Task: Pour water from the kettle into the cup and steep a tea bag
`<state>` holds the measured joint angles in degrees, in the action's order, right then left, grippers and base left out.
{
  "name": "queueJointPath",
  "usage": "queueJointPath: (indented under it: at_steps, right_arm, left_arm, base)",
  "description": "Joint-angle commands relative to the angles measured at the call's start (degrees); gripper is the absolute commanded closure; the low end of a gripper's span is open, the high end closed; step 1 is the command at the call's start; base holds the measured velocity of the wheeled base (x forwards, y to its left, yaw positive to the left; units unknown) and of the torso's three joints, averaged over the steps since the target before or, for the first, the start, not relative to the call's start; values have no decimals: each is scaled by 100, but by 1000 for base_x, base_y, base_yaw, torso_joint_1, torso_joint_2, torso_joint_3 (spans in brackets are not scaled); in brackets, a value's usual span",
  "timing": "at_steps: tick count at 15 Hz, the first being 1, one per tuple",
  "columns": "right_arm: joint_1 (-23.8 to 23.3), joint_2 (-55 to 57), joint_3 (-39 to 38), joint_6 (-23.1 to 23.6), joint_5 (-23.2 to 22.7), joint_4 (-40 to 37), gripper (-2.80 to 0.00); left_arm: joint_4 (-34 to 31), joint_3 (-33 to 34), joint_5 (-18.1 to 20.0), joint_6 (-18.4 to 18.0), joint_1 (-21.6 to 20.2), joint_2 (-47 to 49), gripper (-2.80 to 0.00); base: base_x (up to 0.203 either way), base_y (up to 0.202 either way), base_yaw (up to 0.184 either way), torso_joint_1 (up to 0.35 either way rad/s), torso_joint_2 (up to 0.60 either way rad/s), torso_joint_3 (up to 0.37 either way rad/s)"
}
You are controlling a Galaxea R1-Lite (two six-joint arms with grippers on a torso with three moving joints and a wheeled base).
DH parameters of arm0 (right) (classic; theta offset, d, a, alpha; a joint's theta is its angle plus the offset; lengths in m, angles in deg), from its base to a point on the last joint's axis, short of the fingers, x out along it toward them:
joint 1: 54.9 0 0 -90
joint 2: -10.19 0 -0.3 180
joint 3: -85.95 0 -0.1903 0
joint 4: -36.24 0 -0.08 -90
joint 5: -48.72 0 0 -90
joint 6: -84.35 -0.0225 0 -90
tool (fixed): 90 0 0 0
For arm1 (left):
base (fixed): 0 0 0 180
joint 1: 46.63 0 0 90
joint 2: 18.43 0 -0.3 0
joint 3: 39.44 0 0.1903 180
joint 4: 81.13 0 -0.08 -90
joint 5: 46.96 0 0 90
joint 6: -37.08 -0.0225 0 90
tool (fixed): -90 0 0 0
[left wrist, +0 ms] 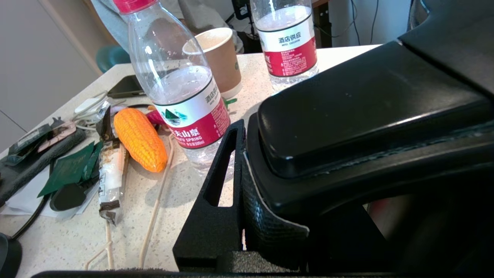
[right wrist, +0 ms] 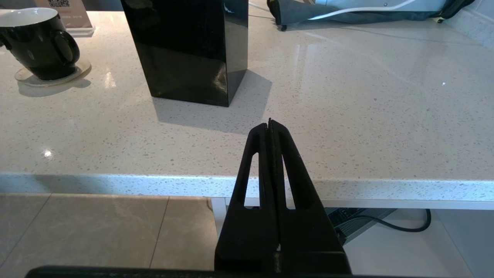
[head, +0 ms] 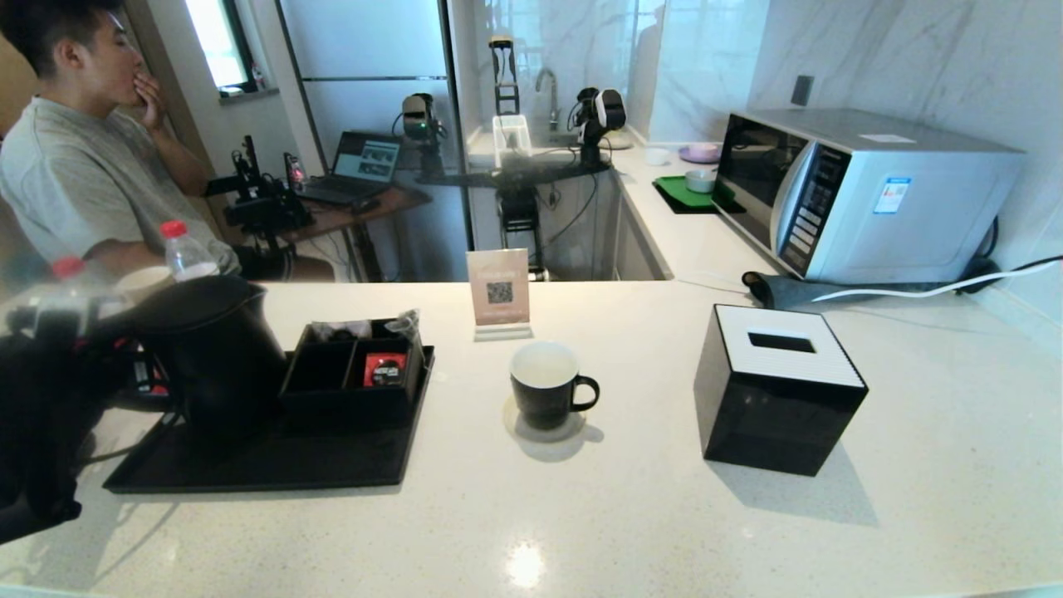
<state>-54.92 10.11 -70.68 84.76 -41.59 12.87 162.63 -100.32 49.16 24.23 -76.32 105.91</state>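
Note:
The matte black kettle (head: 220, 349) stands upright on the black tray (head: 249, 469) at the left. My left gripper (left wrist: 270, 133) is shut on its loop handle (left wrist: 366, 108); one finger's pad (left wrist: 254, 208) presses against the handle and the other finger is hidden behind it. The black cup (head: 546, 386) with a white inside rests on a pale coaster at the counter's middle, its ear handle pointing right; it also shows as the cup (right wrist: 36, 42) in the right wrist view. No tea bag or water shows. My right gripper (right wrist: 270, 123) is shut and empty, above the counter's front edge.
A black organiser box (head: 353, 378) with a red-and-black sachet (head: 384, 368) shares the tray. A black tissue box (head: 776, 390) stands right of the cup, a QR sign (head: 498, 291) behind it, a microwave (head: 864, 191) far right. Water bottles (left wrist: 177, 88), a paper cup (left wrist: 220, 58) and a toy corn (left wrist: 141, 139) crowd beside the kettle.

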Motion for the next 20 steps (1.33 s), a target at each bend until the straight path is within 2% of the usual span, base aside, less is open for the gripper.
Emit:
queueJointPath:
  at_steps: [1,7,20]
  right_arm:
    - [2,7,0,3,-5,0,0]
    - [2,7,0,3,-5,0,0]
    - [2,7,0,3,-5,0,0]
  left_arm:
    - [283,-2,3,28,-11,-119,0]
    - [283,48,3,159,-16,-417,0]
    - [283,679,-2,369,-115,-1323,0]
  base:
    - [0,0,0,0,0,0]
    - [0,0,0,0,0,0]
    - [0,0,0,0,0,0]
